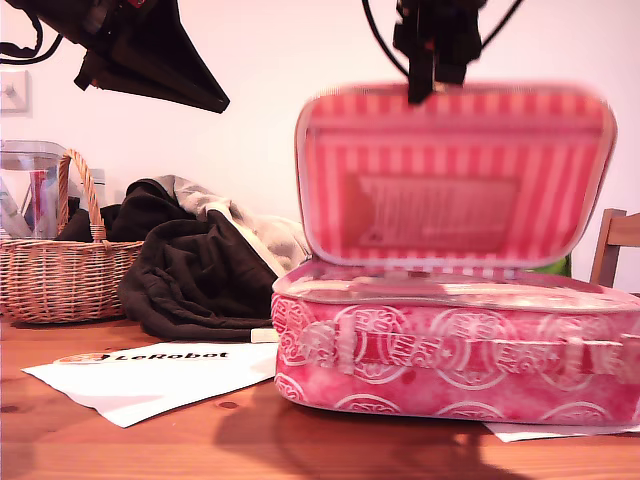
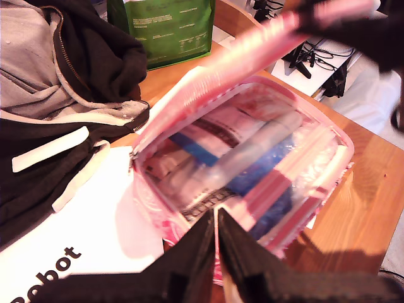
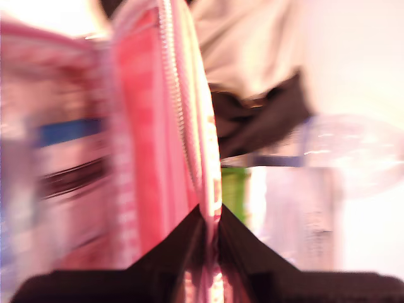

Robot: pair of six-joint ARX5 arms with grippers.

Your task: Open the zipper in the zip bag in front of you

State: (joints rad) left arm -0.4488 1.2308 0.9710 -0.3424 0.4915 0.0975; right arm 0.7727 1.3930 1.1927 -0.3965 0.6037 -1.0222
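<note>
A wooden table (image 1: pixel 120 450) fills the near ground of the exterior view. On it, towards that view's right, sits the zip bag (image 1: pixel 455 350), a pink case printed with white circles. Its lid (image 1: pixel 455 175) stands raised, showing a striped lining, so the zipper (image 3: pixel 173 95) appears already undone all the way round.

My second gripper (image 3: pixel 211 221) has its jaws pinched on the lid's edge, seemingly to hold it up. My first gripper (image 2: pixel 216 252) hovers over the open bag with its jaws nearly together and apparently empty; packets and tubes lie inside.

Beside the bag lies white paper (image 1: pixel 150 375). Farther back are dark clothing (image 1: pixel 195 275) and a wicker basket (image 1: pixel 60 275).
</note>
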